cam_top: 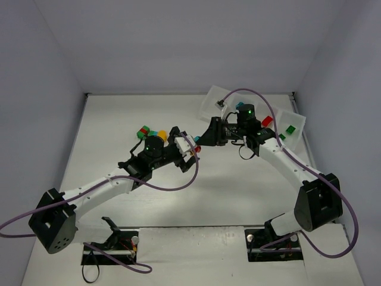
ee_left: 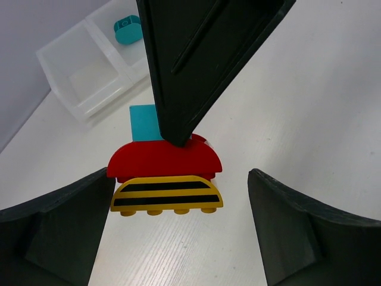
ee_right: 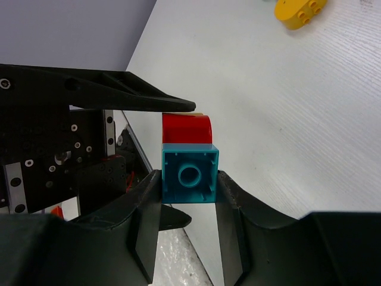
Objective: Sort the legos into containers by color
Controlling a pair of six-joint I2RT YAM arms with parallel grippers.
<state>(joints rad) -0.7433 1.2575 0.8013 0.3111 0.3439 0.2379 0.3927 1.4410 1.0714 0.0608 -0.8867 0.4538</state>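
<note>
Right wrist view: grips teal brick in right end effector, red brick attached behind it. Left wrist view: holds left end effector wide open, fingers either side of yellow striped piece, not touching. Beyond, on counter, tray with teal lego in one compartment.

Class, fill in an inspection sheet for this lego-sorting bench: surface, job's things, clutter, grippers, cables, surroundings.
Surface: white table.
Job's things: tray at far right, holding a red brick and a green brick; loose legos left of centre; a stack between the grippers: teal brick, red piece, striped piece.
Clutter: nothing seen.
Grippers: right gripper shut on the teal brick; left gripper open around the stack.
Cables: purple cables along both arms.
Surroundings: plain grey walls.
</note>
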